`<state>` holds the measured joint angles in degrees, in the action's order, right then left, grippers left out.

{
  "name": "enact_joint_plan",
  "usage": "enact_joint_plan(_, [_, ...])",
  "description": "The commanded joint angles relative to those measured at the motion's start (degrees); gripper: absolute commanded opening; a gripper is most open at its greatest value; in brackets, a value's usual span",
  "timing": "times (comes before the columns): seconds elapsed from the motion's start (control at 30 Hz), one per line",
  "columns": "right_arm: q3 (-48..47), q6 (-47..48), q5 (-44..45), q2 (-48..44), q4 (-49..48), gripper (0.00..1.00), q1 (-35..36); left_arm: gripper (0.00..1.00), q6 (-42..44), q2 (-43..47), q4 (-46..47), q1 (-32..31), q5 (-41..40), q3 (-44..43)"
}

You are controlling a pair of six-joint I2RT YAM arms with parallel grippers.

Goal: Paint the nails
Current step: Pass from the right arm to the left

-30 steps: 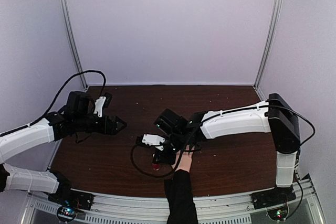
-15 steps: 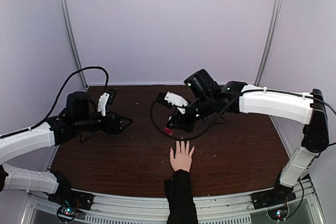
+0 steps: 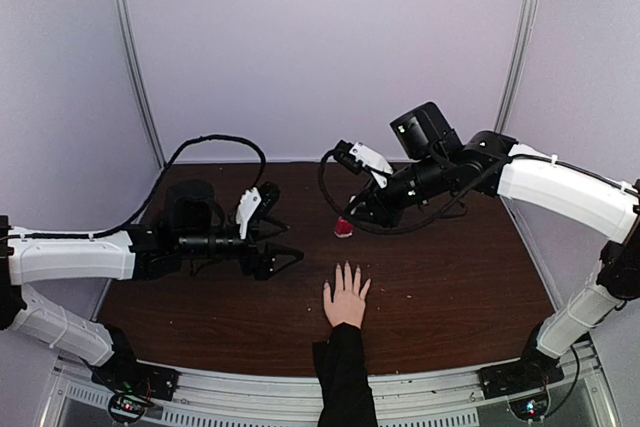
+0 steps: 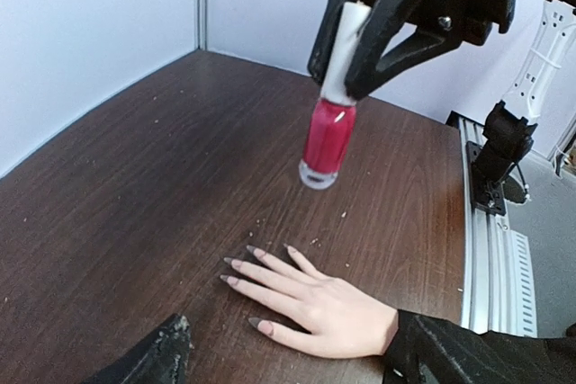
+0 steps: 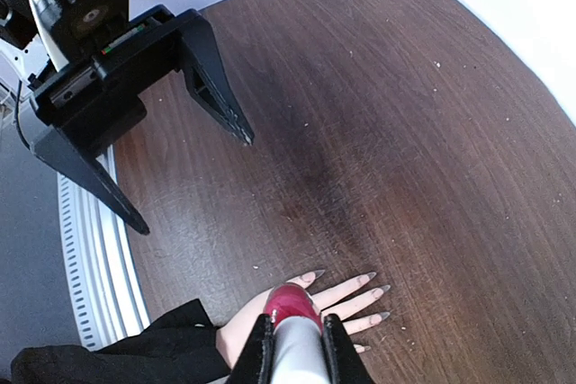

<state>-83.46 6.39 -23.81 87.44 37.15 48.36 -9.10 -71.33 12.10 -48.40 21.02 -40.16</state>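
Red bottle (image 4: 327, 137) in right gripper (image 4: 337, 83), left gripper (image 3: 290, 241) agape, nails (image 4: 232, 264) pale pink

The white-and-black left arm (image 3: 70, 255) lies low, stretched from the near-left corner of the dark wooden table (image 3: 450, 287) toward its middle, wrist level. Its black two-finger left gripper (image 3: 296, 241) points right, jaws spread wide. The white-and-black right arm (image 3: 560, 187) arches up from the near-right corner and reaches left over the far half. Its black right gripper (image 3: 356, 215) angles down, pinched tight on the white cap of a small red bottle (image 4: 328, 137) hanging above the table.
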Motion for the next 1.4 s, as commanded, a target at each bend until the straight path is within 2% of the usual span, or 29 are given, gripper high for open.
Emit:
enact_joint_plan(0.0, [-2.2, -4.7, -2.4, -1.7, 0.3, 0.00, 0.2, 0.83, 4.5, -2.9, 9.4, -1.8, 1.9, -2.8])
enact_joint_plan(0.17, [-1.1, -6.4, -3.2, -2.0, -1.7, 0.00, 0.6, 0.81, 6.1, -6.9, 9.5, -2.9, 1.9, -6.3])
enact_joint_plan(0.47, [-0.5, -9.4, -6.6, -1.2, -5.1, 0.00, 1.3, 0.76, 4.5, -11.6, 18.3, -4.4, 2.8, -6.6])
enact_joint_plan(0.8, [-0.7, -10.1, -6.9, -0.1, -6.0, 0.00, 2.4, 0.63, 3.9, -12.5, 19.3, -4.6, -1.5, -6.7])
enact_joint_plan(0.97, [-0.9, -10.4, -7.4, 0.4, -6.5, 0.00, 2.6, 0.58, 2.4, -13.8, 19.9, -4.6, -1.1, -7.7])
enact_joint_plan(1.37, [-2.0, -11.1, -3.9, 1.9, -5.4, 0.00, 2.7, 0.40, 0.6, -16.0, 21.3, -4.7, -4.1, -9.7])
